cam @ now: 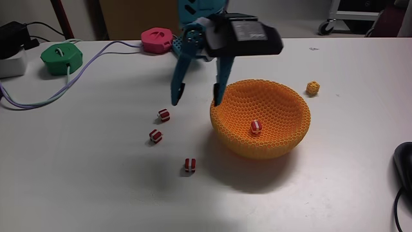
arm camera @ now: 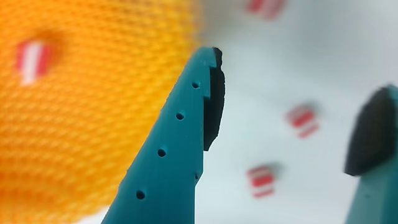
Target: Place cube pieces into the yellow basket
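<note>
Gripper (cam: 197, 100) wide open, empty, beside yellow basket (cam: 283, 138) rim

Wrist view blurs the yellow basket (arm camera: 74, 112) and red cubes (arm camera: 303, 120); claw (arm camera: 292, 109) fingers cropped below.

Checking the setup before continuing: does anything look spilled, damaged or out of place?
Nothing stands out. The orange-yellow honeycomb mesh basket sits upright with one red white-banded cube inside; the open claw hovers empty.

Matt white table (cam: 84, 187) carrying the honeycomb-meshed plastic yellow basket (cam: 283, 145) (walls looking rough) and smooth teal plastic gripper (cam: 196, 100) showing matt black pads (arm camera: 214, 106).
</note>
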Available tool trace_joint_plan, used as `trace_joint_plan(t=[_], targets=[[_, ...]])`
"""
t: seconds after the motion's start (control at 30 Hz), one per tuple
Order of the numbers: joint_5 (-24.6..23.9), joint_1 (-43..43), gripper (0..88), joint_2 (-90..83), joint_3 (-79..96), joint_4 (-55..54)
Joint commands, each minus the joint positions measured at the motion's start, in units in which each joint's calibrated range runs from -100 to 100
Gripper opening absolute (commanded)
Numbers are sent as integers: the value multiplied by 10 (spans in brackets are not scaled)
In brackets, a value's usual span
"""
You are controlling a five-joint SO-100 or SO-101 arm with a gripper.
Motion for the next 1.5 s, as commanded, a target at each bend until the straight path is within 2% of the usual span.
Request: trace_joint_plan(t=[0.0,0.13,0.23,0.43,0.8,1.17,1.47], targets=[[-48,33,239,66,-102,20],[-97,35,228,154,-134,-1],[-101,38,233,219,-182,4],[-76,40,217,340,-283,9],[-20,56,190,408,-331,70],[-28,46,183,437,-343,74],[-12,50,144,434,-331,119]])
